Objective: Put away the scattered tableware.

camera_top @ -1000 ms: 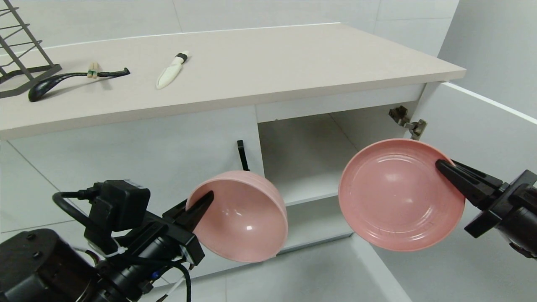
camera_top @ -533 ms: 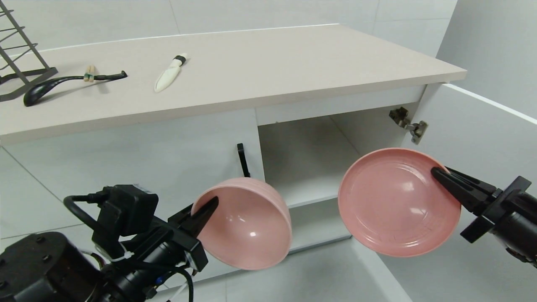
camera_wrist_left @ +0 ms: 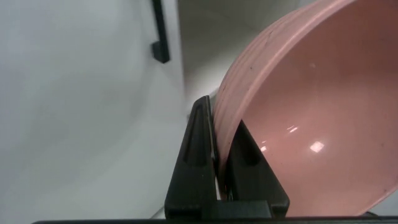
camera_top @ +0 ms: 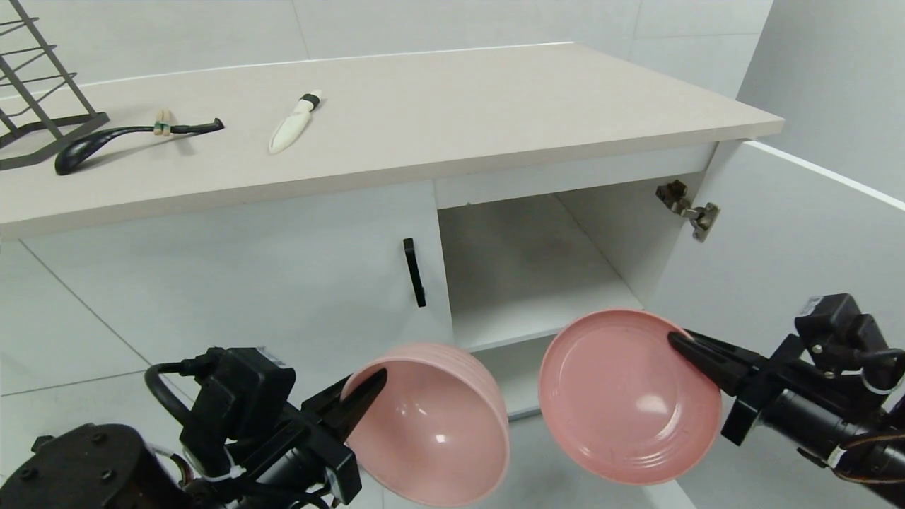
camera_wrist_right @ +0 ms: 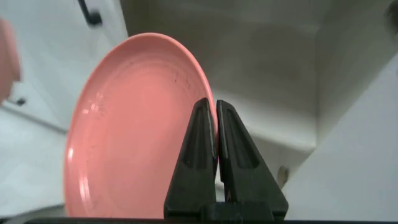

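The left tool (camera_top: pixel 368 385) is pinching the rim of a pink bowl (camera_top: pixel 438 431), one finger inside and one outside the wall. The bowl hangs tipped on its side, its hollow facing back toward the robot. The right tool (camera_top: pixel 679 341) is clamped on the rim of a pink plate (camera_top: pixel 622 396), which is held nearly on edge. Both pieces hang side by side, close together but apart, low in front of the open cabinet (camera_top: pixel 516 247). The bowl is before the closed door with the black handle (camera_top: pixel 413 272) and the plate is before the opening.

The step in hand looks like stowing these two on the cabinet shelf (camera_top: pixel 523 311). The opening is narrow, bounded by the closed door on one side and the open door (camera_top: pixel 778 233) with its hinge (camera_top: pixel 689 205) on the other, so one arm should probably go in at a time. The plate sits nearer the opening and looks like the one to go first. It should be rolled flat before it enters, set down toward the back, and released only once it rests. The bowl would then need to shift sideways past the door edge and turn base-down. Both grips are thin rim pinches, so slow wrist turns should reduce the risk of slipping.

A black spoon (camera_top: pixel 92 145), chopsticks (camera_top: pixel 162 121) and a sheathed knife (camera_top: pixel 293 124) lie on the table (camera_top: pixel 459 106).
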